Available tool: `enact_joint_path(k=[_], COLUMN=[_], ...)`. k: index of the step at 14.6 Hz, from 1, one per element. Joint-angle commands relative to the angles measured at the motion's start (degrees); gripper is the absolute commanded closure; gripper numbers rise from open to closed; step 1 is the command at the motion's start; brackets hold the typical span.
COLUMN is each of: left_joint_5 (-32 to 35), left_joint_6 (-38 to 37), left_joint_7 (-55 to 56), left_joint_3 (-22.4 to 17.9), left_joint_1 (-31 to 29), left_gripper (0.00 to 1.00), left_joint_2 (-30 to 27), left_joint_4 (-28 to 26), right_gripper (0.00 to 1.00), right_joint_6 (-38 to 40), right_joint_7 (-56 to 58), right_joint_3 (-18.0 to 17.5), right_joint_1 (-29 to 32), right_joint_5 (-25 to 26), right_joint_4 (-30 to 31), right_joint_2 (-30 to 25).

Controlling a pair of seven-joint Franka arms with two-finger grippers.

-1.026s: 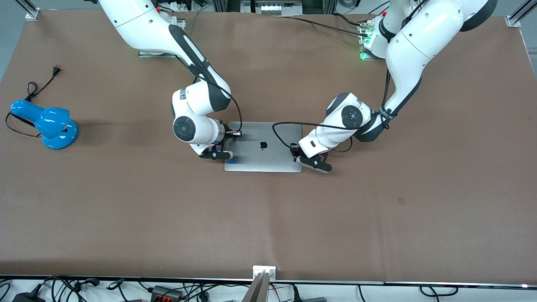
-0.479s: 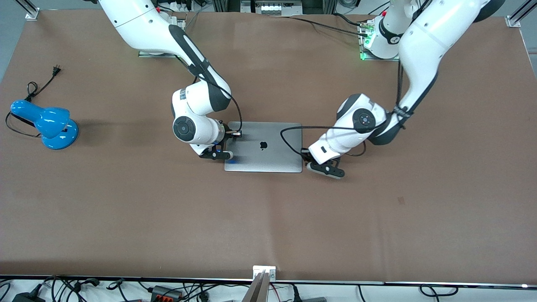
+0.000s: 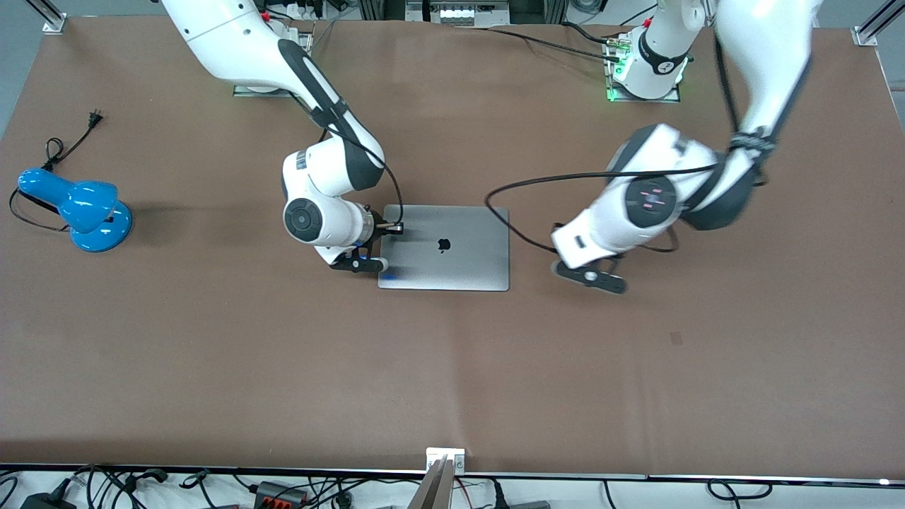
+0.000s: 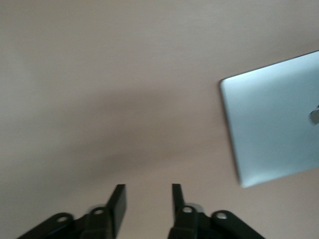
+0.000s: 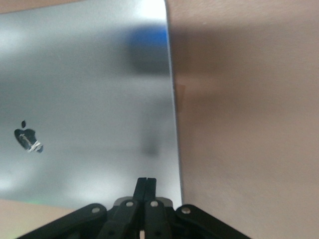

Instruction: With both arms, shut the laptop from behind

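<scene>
The silver-grey laptop [image 3: 443, 247] lies shut and flat at the middle of the table, its lid with the dark apple logo facing up. My right gripper [image 3: 362, 263] is shut and empty, low at the laptop's edge toward the right arm's end. In the right wrist view its closed fingertips [image 5: 146, 186] sit over the lid [image 5: 89, 109] near that edge. My left gripper [image 3: 590, 277] is open and empty over bare table beside the laptop, toward the left arm's end. The left wrist view shows its spread fingers [image 4: 118, 201] and the laptop's corner [image 4: 274, 129] well apart from them.
A blue desk lamp [image 3: 78, 205] with a black cord and plug [image 3: 92, 119] stands toward the right arm's end of the table. A metal bracket [image 3: 445, 456] sits at the table's edge nearest the front camera. Brown table surface [image 3: 452, 367] surrounds the laptop.
My left arm has swung away from the laptop's edge toward its own end of the table. My right arm has barely moved. The laptop has not moved.
</scene>
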State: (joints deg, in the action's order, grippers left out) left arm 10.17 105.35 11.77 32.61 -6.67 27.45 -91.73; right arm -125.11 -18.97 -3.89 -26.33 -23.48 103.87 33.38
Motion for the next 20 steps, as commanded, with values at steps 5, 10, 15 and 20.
enact_joint_path(k=[5,10,15,20], left_joint_5=[1.43,1.96,1.80,-10.16], left_joint_6=[-10.24,-22.27,-27.06,-18.08], left_joint_7=[-14.22,-14.32,-14.58,-14.67], left_joint_3=[0.78,0.17,-2.18,-26.78], left_joint_1=[-13.36,-14.34,-16.54,-2.25], left_gripper=[0.00,0.00,0.00,0.00], left_joint_2=[-6.70,-8.29,-9.87,-18.20], left_joint_4=[3.04,13.58,19.75,11.96], right_gripper=[1.00,1.00,1.00,1.00], right_joint_6=[9.26,16.37,23.76,32.64], right_joint_7=[-0.19,2.26,6.05,10.61], right_joint_3=[3.71,8.72,13.20,18.04], right_joint_1=[0.22,0.40,0.49,0.48], right_joint_5=[1.33,5.11,6.59,9.94], right_joint_4=[0.28,0.10,-3.05,-7.28], right_joint_2=[-7.97,-14.03,-17.02,-20.36])
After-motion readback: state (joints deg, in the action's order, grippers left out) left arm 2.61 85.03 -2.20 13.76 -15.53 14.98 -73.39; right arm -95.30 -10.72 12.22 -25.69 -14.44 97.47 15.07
